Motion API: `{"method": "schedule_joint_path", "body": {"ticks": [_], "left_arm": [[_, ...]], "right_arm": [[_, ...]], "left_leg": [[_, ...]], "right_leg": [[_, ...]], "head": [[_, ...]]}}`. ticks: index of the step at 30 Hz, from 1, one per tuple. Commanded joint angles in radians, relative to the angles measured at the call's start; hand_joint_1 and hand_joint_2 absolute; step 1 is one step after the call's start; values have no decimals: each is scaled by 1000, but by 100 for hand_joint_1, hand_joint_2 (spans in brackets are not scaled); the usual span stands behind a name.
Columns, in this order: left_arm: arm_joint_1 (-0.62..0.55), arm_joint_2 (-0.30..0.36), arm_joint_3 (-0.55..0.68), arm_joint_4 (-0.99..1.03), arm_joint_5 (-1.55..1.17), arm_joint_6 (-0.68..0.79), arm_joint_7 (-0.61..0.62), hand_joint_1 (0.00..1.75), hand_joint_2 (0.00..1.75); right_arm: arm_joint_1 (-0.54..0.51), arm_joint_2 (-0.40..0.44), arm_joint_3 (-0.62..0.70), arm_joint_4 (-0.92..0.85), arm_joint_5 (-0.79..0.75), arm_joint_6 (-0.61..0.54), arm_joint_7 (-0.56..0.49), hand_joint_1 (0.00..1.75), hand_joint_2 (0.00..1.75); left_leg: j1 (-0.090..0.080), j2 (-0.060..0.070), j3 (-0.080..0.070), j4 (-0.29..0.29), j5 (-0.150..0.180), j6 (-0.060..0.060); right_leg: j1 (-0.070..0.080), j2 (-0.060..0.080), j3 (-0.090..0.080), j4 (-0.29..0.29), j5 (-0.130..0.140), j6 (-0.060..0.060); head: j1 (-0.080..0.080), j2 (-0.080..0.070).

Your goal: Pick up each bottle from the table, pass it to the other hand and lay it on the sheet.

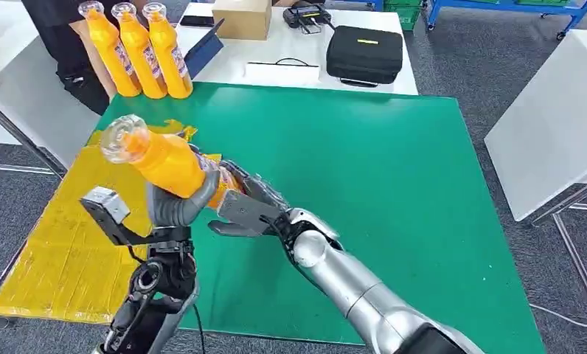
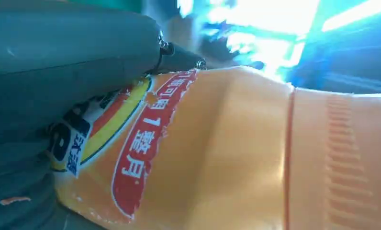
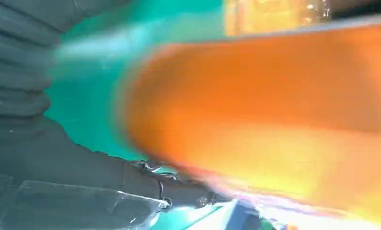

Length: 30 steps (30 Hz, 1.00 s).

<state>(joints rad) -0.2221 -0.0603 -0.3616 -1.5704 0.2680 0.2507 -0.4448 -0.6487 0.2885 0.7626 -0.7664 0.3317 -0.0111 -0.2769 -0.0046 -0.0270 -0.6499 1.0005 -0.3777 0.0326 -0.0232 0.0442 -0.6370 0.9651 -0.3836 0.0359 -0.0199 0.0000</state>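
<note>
Above the worktop's [image 1: 364, 169] green mat, an orange-filled bottle [image 1: 161, 158] lies tilted, clear cap toward the yellow sheet [image 1: 62, 251]. Only one hand holds it: the left hand [image 1: 174, 205] grips its middle, the right hand [image 1: 246, 210] is open beside its base. Three more full orange bottles [image 1: 139, 51] stand upright together at the mat's far corner.

The right arm [image 1: 364, 295] is smooth silver metal with a round joint; the left hand [image 1: 174, 205] is grey, on a black cabled wrist.
</note>
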Motion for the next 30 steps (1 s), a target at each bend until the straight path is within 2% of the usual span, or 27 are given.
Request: {"method": "schedule_joint_path", "body": {"ticks": [1, 5, 9, 11, 13, 18, 19, 22, 25, 30], "left_arm": [[44, 52, 247, -100, -236, 48, 18, 175, 175], [78, 70, 397, -33, -434, 83, 50, 175, 175], [117, 128, 488, 88, -966, 226, 144, 175, 175], [125, 158, 506, 186, -1272, 255, 258, 175, 175], [118, 185, 493, 299, -1470, 259, 332, 175, 175], [109, 179, 487, 317, -1471, 276, 328, 175, 175], [108, 194, 470, 350, -1561, 204, 395, 175, 175], [84, 205, 444, 521, -1657, 204, 432, 175, 175], [93, 206, 439, 603, -1669, 217, 421, 175, 175], [121, 213, 401, 629, -1670, 224, 384, 175, 175]], "right_arm": [[58, -96, -94, -126, 84, 26, -1, 0, 0], [157, -127, -179, -334, 124, 79, 27, 0, 0], [242, -127, -236, -492, 165, 152, 28, 0, 0], [266, -136, -241, -548, 168, 175, 26, 0, 0], [274, -138, -248, -577, 147, 197, 25, 0, 0], [271, -136, -248, -574, 145, 199, 26, 0, 0], [264, -133, -250, -569, 142, 200, 24, 0, 0], [261, -134, -256, -586, 134, 206, 22, 0, 0], [269, -137, -261, -588, 125, 209, 16, 0, 0], [263, -142, -277, -582, 106, 205, -1, 0, 0]], "left_leg": [[1, 2, 3, 0, -1, -2], [0, 2, 5, 0, -2, -3], [0, 4, 8, -1, -3, -3], [0, 3, 6, -2, -2, -2], [0, 2, 8, -3, -2, -3], [1, 2, 5, -1, -2, -3], [0, 2, 3, -1, -2, -3], [0, 1, 4, -2, -1, -3], [0, 1, 9, -2, -3, -4], [0, 2, 4, -2, -2, -2]], "right_leg": [[1, -1, 3, -1, -1, -2], [1, -3, 5, 0, -2, -3], [2, -2, 6, -1, -3, -3], [0, -2, 4, -1, -2, -2], [1, -3, 6, -1, -3, -3], [1, -3, 4, 0, -3, -3], [1, -2, 2, 0, -2, -3], [0, -2, 2, -1, -2, -3], [1, -4, 7, -1, -3, -4], [0, -1, 2, -1, -1, -2]], "head": [[-1, 0], [0, 0], [0, 0], [0, 0], [0, 0], [0, 0], [0, 0], [0, 0], [0, 0], [0, 0]]}}
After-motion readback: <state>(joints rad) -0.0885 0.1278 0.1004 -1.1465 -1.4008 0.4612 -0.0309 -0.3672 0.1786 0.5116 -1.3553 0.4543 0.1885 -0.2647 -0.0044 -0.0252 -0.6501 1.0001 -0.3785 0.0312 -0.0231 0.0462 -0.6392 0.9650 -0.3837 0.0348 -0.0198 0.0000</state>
